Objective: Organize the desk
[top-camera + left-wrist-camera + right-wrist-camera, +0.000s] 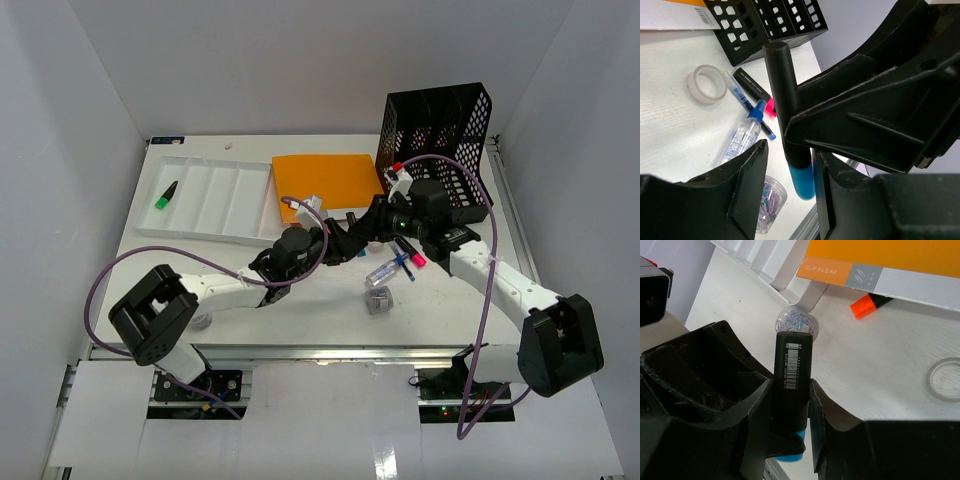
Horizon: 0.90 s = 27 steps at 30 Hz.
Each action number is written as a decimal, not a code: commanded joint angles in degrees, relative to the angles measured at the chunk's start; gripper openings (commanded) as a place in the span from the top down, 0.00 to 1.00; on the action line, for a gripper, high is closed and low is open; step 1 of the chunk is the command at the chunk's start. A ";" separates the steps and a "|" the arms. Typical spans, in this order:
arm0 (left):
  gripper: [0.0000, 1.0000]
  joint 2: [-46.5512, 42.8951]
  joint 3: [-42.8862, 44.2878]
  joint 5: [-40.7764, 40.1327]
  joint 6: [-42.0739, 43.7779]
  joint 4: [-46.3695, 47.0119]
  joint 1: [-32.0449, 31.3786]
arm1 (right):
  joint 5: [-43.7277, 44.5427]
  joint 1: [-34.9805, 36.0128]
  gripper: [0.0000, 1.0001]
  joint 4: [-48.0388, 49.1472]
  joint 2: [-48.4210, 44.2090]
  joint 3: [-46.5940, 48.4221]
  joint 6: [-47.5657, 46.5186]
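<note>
A black marker with a blue cap (792, 371) hangs above the middle of the white desk (320, 312), between the two grippers. My right gripper (791, 390) is shut on its black barrel, barcode facing up. My left gripper (790, 150) reaches in from the other side around the blue cap end (803, 181). One of its fingers lies against the marker and the other stands a clear gap away, so it is open. From the top, the two grippers meet at the marker (347, 240).
A white compartment tray (215, 200) with a green marker (167, 196) sits back left, beside an orange clip file (325, 178). A black mesh organiser (440, 125) stands back right. Below lie a paper-clip jar (379, 299), a clear tube (741, 142), a blue pen (742, 97), a pink highlighter (416, 258), a tape ring (706, 83) and an orange highlighter (866, 304).
</note>
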 commanded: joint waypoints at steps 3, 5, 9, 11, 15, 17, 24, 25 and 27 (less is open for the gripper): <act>0.75 0.51 3.35 -1.46 0.59 -1.21 -0.24 | -2.42 0.02 0.92 3.44 -2.03 -0.91 0.18; 0.81 0.29 3.35 -1.38 0.80 -1.88 -0.23 | -2.86 -0.13 0.88 3.73 -2.40 -1.28 -0.43; 0.91 -1.17 3.44 -2.40 2.25 -4.24 -0.16 | -5.05 -1.31 0.63 5.11 -2.93 -2.21 -2.44; 0.95 -1.92 3.57 -2.98 3.55 -6.34 -0.16 | -7.93 -2.26 0.42 5.78 -3.36 -2.81 -4.97; 0.98 -4.99 4.22 -5.58 7.76 -14.31 0.10 | -15.48 -6.64 0.01 6.43 -4.72 -3.26 -12.22; 1.00 -6.78 4.39 -6.84 9.89 -18.82 1.07 | -21.20 -9.38 0.10 6.53 -5.92 -3.66 -14.86; 1.00 -15.01 6.15 -7.02 20.79 -39.47 17.37 | -37.27 -19.00 0.10 12.85 -13.16 -10.05 -20.27; 1.00 -15.39 7.30 -6.49 22.34 -42.13 20.87 | -38.80 -20.16 0.10 13.06 -14.18 -11.04 -21.79; 1.00 -14.76 9.58 -6.15 27.39 -47.97 30.00 | -41.80 -23.49 0.10 12.94 -16.81 -13.12 -24.01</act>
